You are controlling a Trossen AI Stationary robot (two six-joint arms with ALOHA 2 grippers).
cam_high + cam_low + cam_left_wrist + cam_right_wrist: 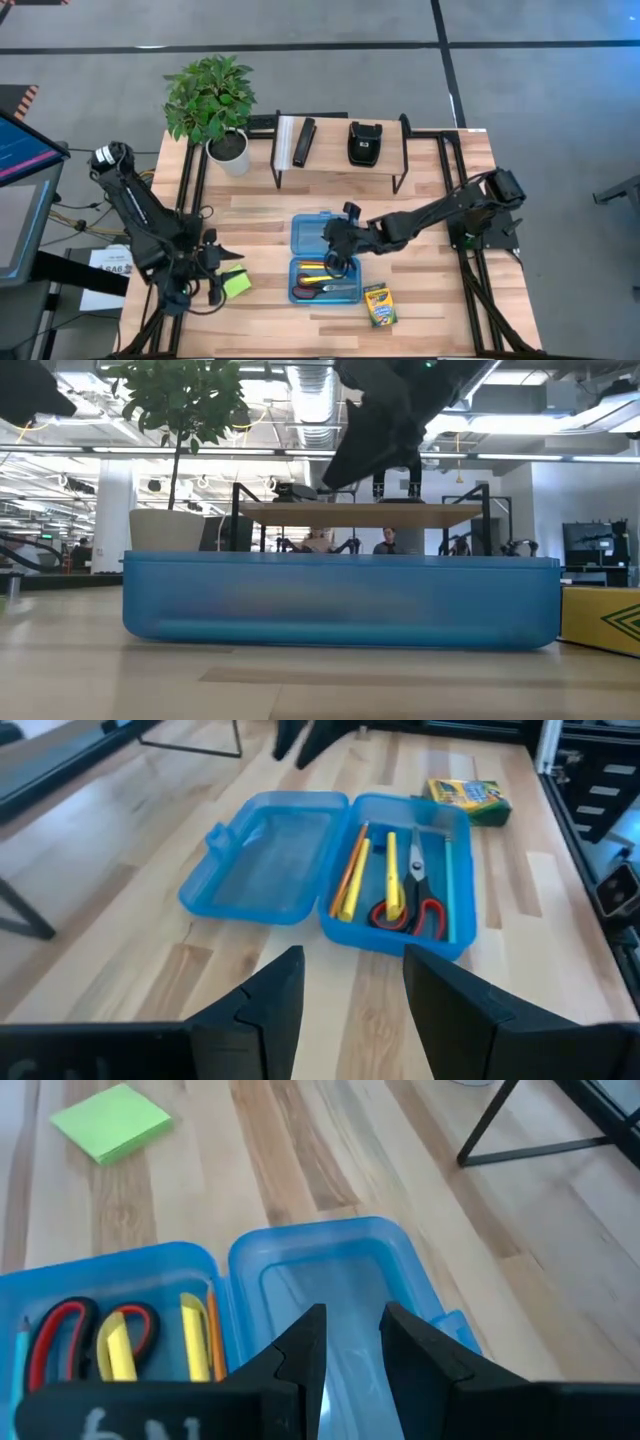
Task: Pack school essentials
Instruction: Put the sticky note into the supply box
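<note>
The translucent blue case (pixel 322 258) lies open in the middle of the table, its empty lid (pixel 270 855) toward the far edge. Its base (pixel 405 880) holds the red-handled scissors (pixel 410 905) and yellow, orange and green pencils (pixel 350 880). The crayon box (pixel 379 304) lies flat on the table, right of the base. The lime-green sticky-note pad (pixel 235 283) lies flat, left of the case. My left gripper (pixel 350 990) is open and empty beside the pad. My right gripper (pixel 352 1340) is open and empty above the lid. I cannot make out the eraser.
A potted plant (pixel 212 100) stands at the far left. A black wire shelf (pixel 340 150) at the far edge carries two black objects (pixel 304 142) (pixel 363 142). Bare wood lies in front of the case and at the table's right.
</note>
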